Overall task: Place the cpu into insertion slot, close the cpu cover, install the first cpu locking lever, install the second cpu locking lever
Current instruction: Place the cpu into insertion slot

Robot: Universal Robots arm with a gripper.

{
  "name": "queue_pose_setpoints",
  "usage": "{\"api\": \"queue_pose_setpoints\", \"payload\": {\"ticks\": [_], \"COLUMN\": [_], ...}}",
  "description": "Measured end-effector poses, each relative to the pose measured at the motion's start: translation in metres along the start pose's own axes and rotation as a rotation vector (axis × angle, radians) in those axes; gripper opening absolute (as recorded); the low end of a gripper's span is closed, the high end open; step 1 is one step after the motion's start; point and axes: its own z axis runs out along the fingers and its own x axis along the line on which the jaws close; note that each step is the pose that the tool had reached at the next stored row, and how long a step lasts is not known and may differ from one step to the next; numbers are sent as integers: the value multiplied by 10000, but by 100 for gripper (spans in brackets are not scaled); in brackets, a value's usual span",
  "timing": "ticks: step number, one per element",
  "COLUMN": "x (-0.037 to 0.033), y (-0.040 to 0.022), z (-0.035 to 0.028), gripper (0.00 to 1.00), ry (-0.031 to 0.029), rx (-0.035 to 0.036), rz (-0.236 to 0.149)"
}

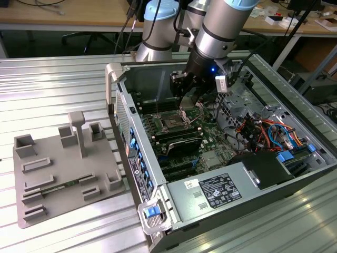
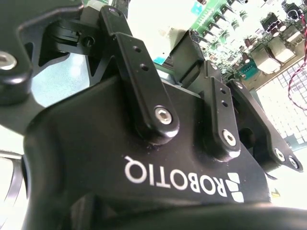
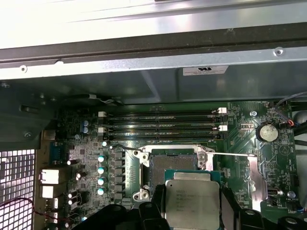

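The pincer (image 3: 193, 214) is closed on the cpu (image 3: 192, 194), with its dark fingers (image 3: 154, 212) clamped on two opposite edges of the chip and the metal top turned up. In the exterior view the arm reaches down into the open case (image 1: 122, 113), so the pincer hangs low over the board (image 3: 240, 139). The cpu is not seated. The slot (image 3: 165, 162) lies just beyond the pincer's tips, partly hidden behind the chip, and the part of its dark square that shows is bare inside the silver rim. Nothing is folded down over it. A silver plate (image 3: 256, 179) just to one side of the pincer and the slot may be the cover swung back, though I cannot tell for sure. A thin wire lever (image 3: 232, 154) runs out from the slot's far edge toward that plate, and another (image 3: 124, 148) runs off the opposite corner; both look released rather than hooked down. The memory slots (image 3: 163, 125) sit further out from the pincer, past the slot. By my reading the first step is under way and close to its end, with the chip brought almost over the slot but not lowered in. Closing the cover and fastening both levers are not yet done.
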Motion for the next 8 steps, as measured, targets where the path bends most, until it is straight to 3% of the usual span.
{"api": "queue_pose_setpoints", "payload": {"ticks": [8], "x": [0], "y": [-2], "z": [25], "gripper": [55], "ry": [1], "rx": [1], "rz": [0]}}
